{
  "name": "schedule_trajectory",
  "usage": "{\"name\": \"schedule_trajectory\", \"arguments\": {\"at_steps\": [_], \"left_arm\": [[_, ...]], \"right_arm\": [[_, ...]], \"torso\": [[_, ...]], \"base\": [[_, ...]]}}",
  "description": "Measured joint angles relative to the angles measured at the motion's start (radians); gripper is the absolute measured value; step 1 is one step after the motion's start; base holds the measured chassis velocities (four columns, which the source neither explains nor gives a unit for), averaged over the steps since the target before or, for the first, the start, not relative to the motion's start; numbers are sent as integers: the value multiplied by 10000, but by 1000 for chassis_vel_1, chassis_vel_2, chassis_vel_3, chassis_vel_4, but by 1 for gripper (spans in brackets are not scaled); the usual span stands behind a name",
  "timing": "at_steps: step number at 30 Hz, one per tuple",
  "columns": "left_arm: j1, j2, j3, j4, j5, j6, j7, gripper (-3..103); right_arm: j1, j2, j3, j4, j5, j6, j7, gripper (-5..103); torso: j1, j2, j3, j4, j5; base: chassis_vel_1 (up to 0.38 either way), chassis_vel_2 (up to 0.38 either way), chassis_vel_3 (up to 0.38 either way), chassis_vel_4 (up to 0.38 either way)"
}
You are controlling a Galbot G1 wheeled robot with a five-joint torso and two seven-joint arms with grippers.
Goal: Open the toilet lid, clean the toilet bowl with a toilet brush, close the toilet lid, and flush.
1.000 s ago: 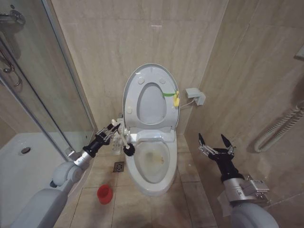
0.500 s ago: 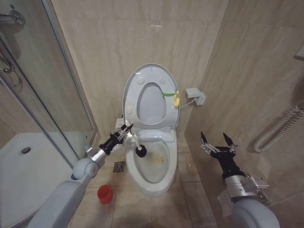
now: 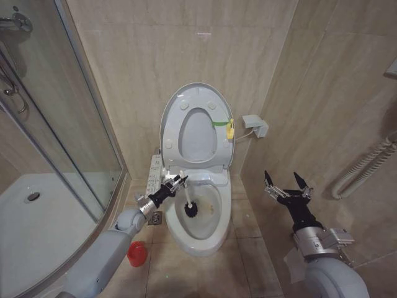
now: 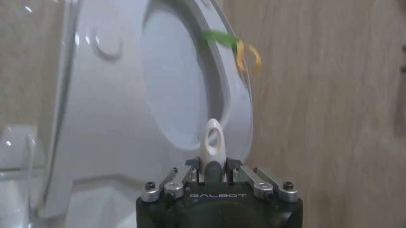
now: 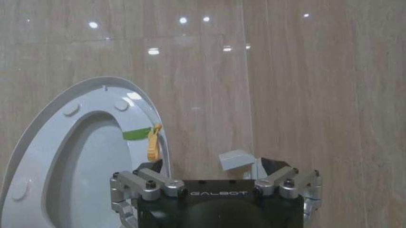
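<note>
Open toilet bowl (image 3: 205, 231) under upright toilet lid (image 3: 197, 127); red cup (image 3: 137, 253) on floor alongside.

Glossy plastic toilet lid (image 3: 196, 127), glossy ceramic toilet bowl (image 3: 200, 233)

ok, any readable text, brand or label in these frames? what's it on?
"GALBOT": on the black body of the left pincer, which grips the toilet brush.
"GALBOT": on the black body of the right pincer, open beside the toilet.
Side control panel by the toilet bowl: markings too small to read.
Nothing legible on the toilet lid.
</note>
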Motion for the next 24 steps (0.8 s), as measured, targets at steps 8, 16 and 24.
{"name": "schedule_trajectory", "arguments": {"at_steps": [8, 16, 24], "left_arm": [[-457, -51, 735, 896, 411, -252, 247, 26], [-515, -419, 1070, 1472, 861, -419, 282, 26], [-976, -1047, 561, 1414, 448, -507, -116, 26]], "right_arm": [[39, 6, -27, -59, 12, 64, -4, 100], [-34, -25, 31, -20, 61, 126, -18, 100], [-97, -92, 126, -8, 130, 137, -27, 100]], "torso": [[0, 0, -1, -1, 0], [-1, 0, -1, 2, 1], [0, 0, -1, -4, 1]], "base": [[0, 0, 0, 0], [0, 0, 0, 0], [0, 0, 0, 0]]}}
